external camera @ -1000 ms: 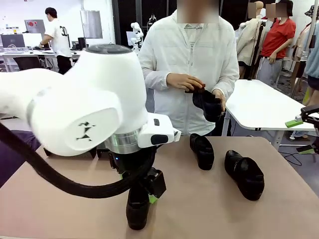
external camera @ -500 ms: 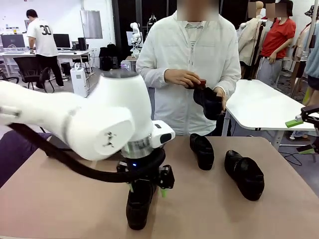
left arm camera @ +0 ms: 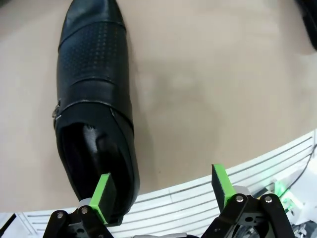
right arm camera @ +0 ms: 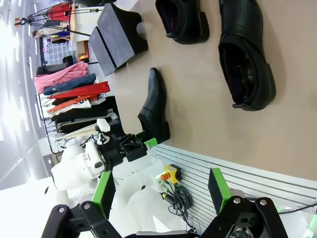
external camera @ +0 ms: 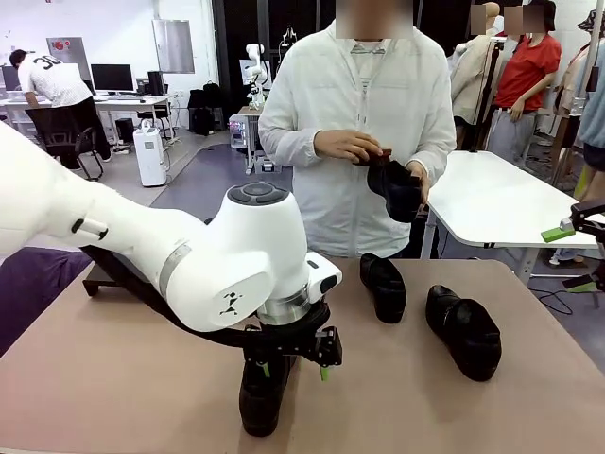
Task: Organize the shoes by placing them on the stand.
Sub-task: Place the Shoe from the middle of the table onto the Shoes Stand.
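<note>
A black, glossy leather dress shoe [external camera: 257,409] lies at about six o'clock on the tan tabletop [external camera: 123,378], counting the person's side as twelve, close to the robot's edge. Over its heel end we see the left gripper [external camera: 295,371] with jaws spread wide and nothing clasped. In the left wrist view one green pad [left arm camera: 104,191] hangs at the shoe's opening while the other pad [left arm camera: 221,184] stands over bare table, so the collar's side wall lies between them. Whether that pad touches leather we cannot tell. We judge the shoe fairly light, stiff at the heel, softer across the vamp and slick on its polished skin. The collar wall, one finger inside and one outside, looks the surest hold, though the long toe may sag once lifted. A second black leather shoe [external camera: 385,287] rests at two o'clock and a third black leather shoe [external camera: 463,333] near it at three. The fourth black shoe [external camera: 397,189] is gripped in the hands [external camera: 352,147] of a person in a white jacket [external camera: 378,104] at twelve. The low, matte-black sloped stand [right arm camera: 119,34] stands near ten o'clock, no shoe on the part we see. Off the three o'clock edge, the right gripper [right arm camera: 161,191] hangs with jaws wide apart, holding nothing.
</note>
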Robot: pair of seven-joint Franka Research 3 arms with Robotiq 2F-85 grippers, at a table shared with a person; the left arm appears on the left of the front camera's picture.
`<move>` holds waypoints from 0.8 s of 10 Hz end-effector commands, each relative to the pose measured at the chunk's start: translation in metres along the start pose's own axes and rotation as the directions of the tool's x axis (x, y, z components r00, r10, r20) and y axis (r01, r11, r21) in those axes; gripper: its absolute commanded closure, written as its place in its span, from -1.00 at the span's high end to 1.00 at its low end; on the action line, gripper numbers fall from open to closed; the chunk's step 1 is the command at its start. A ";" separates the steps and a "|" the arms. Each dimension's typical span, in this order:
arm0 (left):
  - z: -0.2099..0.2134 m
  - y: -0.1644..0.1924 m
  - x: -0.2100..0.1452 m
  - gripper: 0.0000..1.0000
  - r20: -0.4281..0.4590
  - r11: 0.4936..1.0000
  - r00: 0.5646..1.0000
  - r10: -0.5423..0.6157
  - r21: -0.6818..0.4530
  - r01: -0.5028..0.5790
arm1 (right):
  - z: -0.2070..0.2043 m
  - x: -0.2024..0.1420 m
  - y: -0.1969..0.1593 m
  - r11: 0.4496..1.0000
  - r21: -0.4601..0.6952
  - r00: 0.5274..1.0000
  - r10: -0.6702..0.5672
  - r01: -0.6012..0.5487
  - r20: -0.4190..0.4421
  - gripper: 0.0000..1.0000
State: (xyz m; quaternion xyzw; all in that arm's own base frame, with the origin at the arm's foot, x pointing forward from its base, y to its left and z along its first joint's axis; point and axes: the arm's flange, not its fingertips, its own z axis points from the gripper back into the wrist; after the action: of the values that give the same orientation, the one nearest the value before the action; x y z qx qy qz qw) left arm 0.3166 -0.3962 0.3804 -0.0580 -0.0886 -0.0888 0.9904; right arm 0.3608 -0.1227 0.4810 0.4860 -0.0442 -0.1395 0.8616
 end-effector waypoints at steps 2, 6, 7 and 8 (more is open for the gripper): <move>-0.017 -0.003 0.001 1.00 -0.031 0.999 0.999 0.024 0.047 -0.022 | 0.003 0.001 0.002 1.000 -0.006 1.000 -0.008 0.008 -0.006 1.00; -0.022 0.001 0.000 -1.00 0.013 0.997 0.999 0.030 0.077 -0.031 | 0.003 0.001 0.002 1.000 -0.006 1.000 -0.008 0.008 -0.006 1.00; -0.023 0.001 0.000 -1.00 0.016 0.996 0.999 0.028 0.083 -0.030 | 0.003 0.001 0.002 1.000 -0.006 1.000 -0.008 0.008 -0.006 1.00; -0.023 0.001 0.001 -1.00 0.013 0.996 1.000 0.026 0.088 -0.027 | 0.003 0.001 0.002 1.000 -0.006 1.000 -0.008 0.008 -0.006 1.00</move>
State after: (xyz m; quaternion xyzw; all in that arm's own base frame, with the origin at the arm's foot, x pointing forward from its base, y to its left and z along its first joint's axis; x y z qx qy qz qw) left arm 0.3201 -0.3925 0.3611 -0.0261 -0.0855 -0.0822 0.9926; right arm 0.3608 -0.1227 0.4810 0.4860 -0.0442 -0.1395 0.8616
